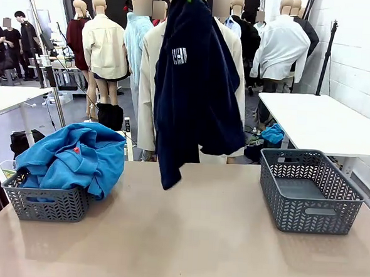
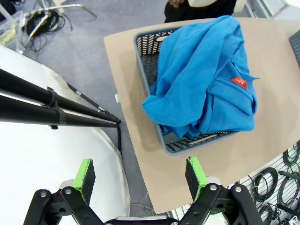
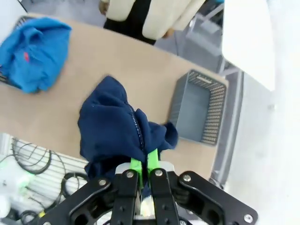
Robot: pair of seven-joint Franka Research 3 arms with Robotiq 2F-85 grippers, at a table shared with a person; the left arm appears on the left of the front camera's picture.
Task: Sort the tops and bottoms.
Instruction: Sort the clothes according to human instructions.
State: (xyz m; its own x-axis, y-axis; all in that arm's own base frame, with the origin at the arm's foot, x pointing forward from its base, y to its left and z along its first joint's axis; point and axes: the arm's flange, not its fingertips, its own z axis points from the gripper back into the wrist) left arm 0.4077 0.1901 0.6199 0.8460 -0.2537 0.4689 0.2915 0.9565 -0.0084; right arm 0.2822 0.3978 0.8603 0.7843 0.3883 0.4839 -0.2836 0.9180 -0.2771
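My right gripper (image 3: 143, 165) is pinched tight on a dark navy garment (image 1: 198, 83), which hangs from my fingers above the table (image 1: 185, 239), with the empty basket (image 3: 197, 108) off to one side below. My left gripper (image 2: 140, 180) is spread wide, holding nothing; beyond its fingertips blue shirts (image 2: 206, 79) fill the other basket (image 2: 145, 47).
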